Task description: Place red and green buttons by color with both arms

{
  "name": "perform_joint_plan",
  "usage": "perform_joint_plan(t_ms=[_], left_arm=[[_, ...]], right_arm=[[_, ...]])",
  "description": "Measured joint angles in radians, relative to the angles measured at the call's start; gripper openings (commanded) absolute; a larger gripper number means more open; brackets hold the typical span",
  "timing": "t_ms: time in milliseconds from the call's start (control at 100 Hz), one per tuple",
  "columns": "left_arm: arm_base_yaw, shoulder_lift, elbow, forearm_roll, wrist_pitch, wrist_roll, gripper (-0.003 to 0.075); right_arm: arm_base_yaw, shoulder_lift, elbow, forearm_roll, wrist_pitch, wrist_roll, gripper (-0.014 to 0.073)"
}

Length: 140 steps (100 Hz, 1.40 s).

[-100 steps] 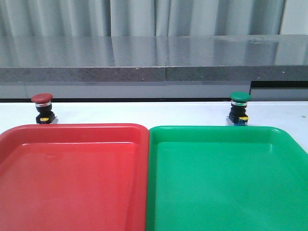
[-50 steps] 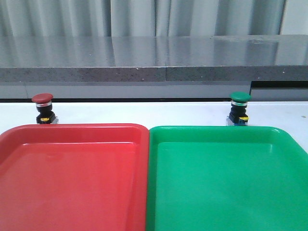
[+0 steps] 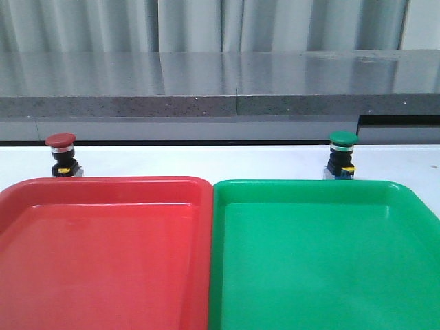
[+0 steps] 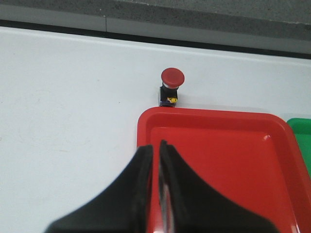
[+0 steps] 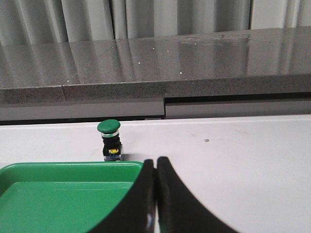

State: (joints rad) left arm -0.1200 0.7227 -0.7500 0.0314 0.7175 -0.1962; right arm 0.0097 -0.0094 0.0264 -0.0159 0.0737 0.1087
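On the white surface (image 3: 206, 159), just behind the far rim of the red tray (image 3: 103, 254), the red button (image 3: 60, 154) is standing upright — red cap on top, silver collar, black body, yellow tab at the base. It is sitting outside the tray, near the tray's far left corner. The green button (image 3: 342, 153) is standing upright in the same way just behind the far rim of the green tray (image 3: 323, 254), toward that tray's right side and also outside it. The two buttons are sitting well apart. The trays are lying side by side, long edges touching or nearly so; both are showing bare floors.

Left wrist view: the left hand (image 4: 156, 150) is hovering over the near left part of the red tray with its black fingers clenched together, gripping nothing — red button ahead of it, apart from the tips.

Right wrist view: the right hand (image 5: 156, 165) is likewise clenched on nothing, tips pressed together, hanging beside the right rim of the green tray, green button ahead and to one side, untouched.

A grey stone ledge (image 3: 220, 86) is running behind the surface, with grey curtain (image 3: 206, 24) folds above.
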Motion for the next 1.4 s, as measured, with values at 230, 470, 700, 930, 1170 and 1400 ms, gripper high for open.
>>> perform_joint_plan(t_ms=[230,470,700,930,1170,1400], left_arm=[[0.0,0.002,-0.002,0.0,0.0,0.031,0.0687],[-0.006,0.066,-0.028,-0.049,-0.04,0.067,0.0659],[-0.049,0.3,-0.191,-0.057,-0.081,0.094,0.0659],[-0.056,0.62,-0.388,-0.059,-0.1,0.1,0.0659],[-0.058,0.893,-0.546,-0.059,-0.1,0.1,0.0659],[-0.058,1.039,-0.601,-0.059,-0.102,0.1,0.0659]], right_arm=[[0.0,0.0,0.0,0.0,0.0,0.0,-0.0067],[0.0,0.0,0.0,0.0,0.0,0.0,-0.0067],[0.0,0.0,0.0,0.0,0.0,0.0,-0.0067],[0.0,0.0,0.0,0.0,0.0,0.0,-0.0067],[0.0,0.0,0.0,0.0,0.0,0.0,-0.0067],[0.0,0.0,0.0,0.0,0.0,0.0,-0.0067]])
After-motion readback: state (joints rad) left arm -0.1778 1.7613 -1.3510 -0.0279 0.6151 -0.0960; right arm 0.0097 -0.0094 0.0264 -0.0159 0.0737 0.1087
